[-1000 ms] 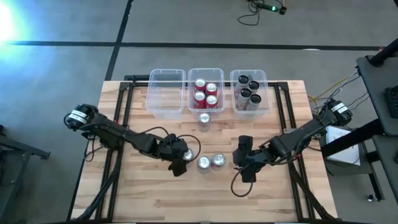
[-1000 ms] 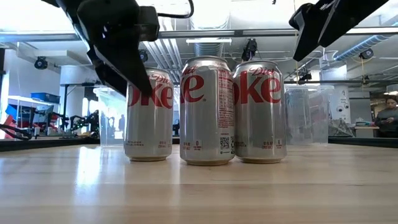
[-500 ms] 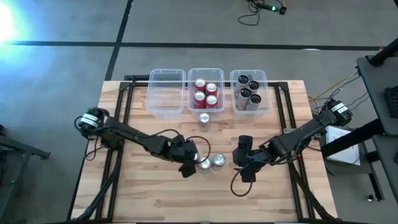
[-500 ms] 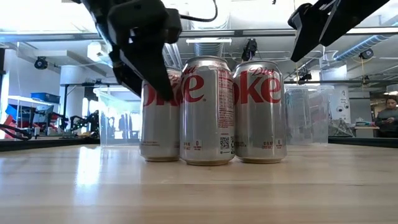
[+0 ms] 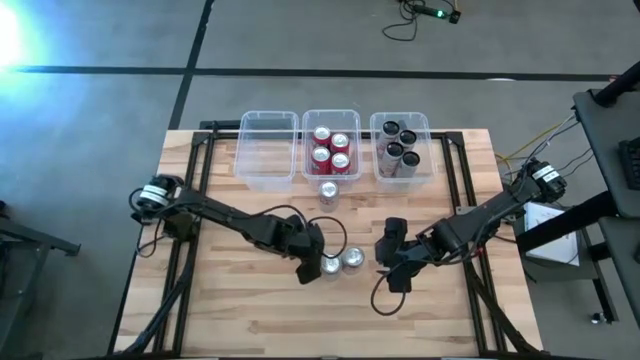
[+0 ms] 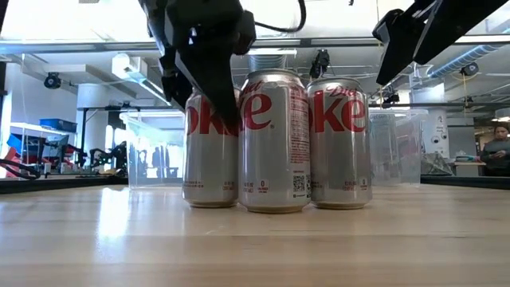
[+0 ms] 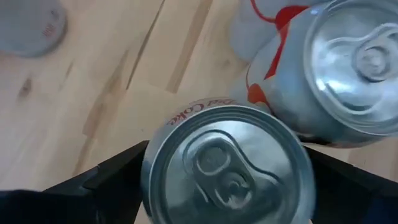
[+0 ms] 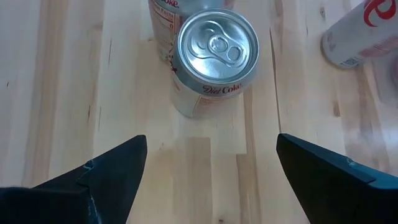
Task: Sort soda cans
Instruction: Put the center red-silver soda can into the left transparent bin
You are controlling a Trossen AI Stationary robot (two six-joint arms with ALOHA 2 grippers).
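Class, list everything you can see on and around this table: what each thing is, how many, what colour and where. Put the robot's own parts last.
Light wooden plank table: one, pale brown, under both arms.
Clear plastic rectangular bins: three, in a row along one table edge; the left one is empty.
Red metal soda cans: four, in the middle bin.
Black metal soda cans: four, in the right bin.
Silver metal soda cans: four; one stands just outside the middle bin, three clustered mid-table.
Person: one, in the room behind.
Left tool: dark, shut on one end can of the cluster.
Right tool: dark, open, beside the cluster.
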